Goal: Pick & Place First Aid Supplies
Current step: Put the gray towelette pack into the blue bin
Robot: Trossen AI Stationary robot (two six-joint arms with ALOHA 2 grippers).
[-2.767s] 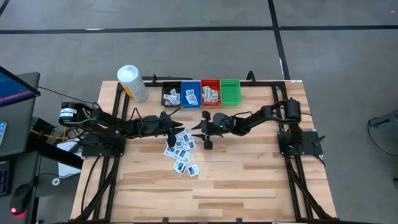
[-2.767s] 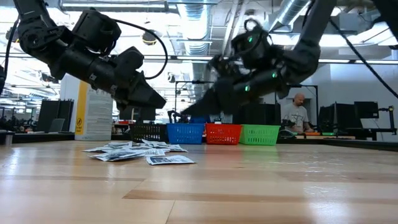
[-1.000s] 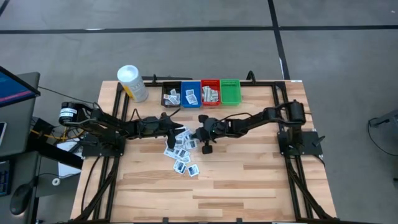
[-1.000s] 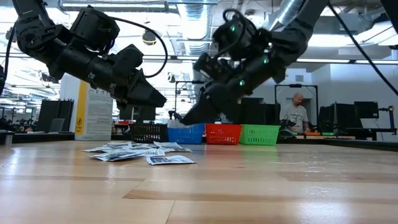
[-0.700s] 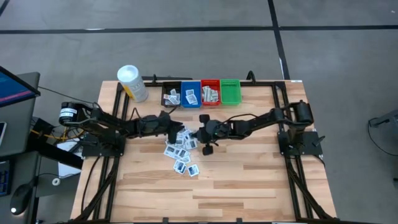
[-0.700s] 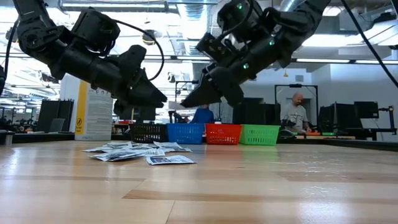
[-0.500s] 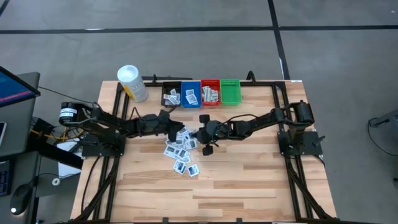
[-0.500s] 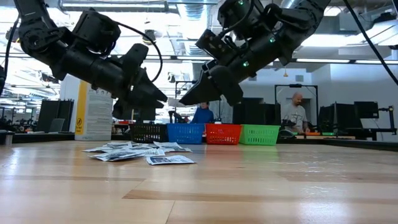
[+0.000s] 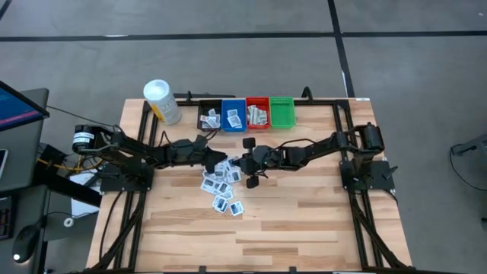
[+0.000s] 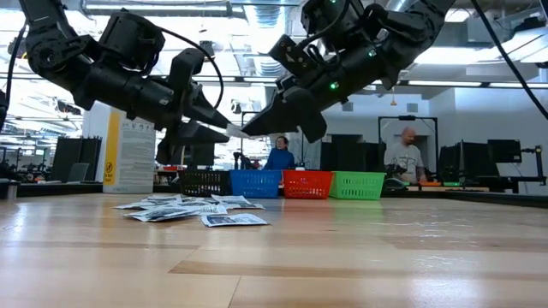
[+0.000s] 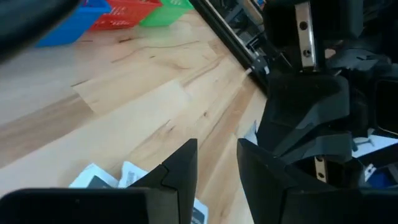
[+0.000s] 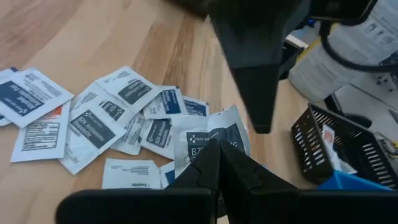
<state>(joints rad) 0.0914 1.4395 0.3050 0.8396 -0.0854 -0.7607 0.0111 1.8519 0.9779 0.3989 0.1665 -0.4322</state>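
Since a moment ago the right gripper (image 10: 242,131) is sitting higher above the pile, and the left gripper (image 10: 224,128) is holding its place, with the two tips nearly meeting in mid-air. The right gripper's fingers are pressed fully together, and the right wrist view is showing a white packet (image 12: 210,140) with a dark label pinched at its edge, hanging over the heap. The left gripper's fingers (image 11: 181,167) are standing partly apart with only air between them, pointing toward the right arm.

First aid supplies (image 9: 221,184) are lying in a loose, overlapping scatter near the middle of the table (image 9: 304,221), just near of the bins; more packets are already resting in the black bin (image 9: 209,116), blue bin (image 9: 233,116) and red bin (image 9: 257,115), while the green bin (image 9: 281,112) is looking bare. A white-capped container (image 9: 160,100) is standing at the far left.

These packets are probably handling as very light, thin and floppy: a sachet gripped by one edge is likely sagging and swinging, and its smooth wrapper could be slipping between hard fingers. Taking hold along a sealed border, well in from the corner, is looking safest. Overlapped neighbours may be lifting along, so a packet at the pile's edge is the easier pick.
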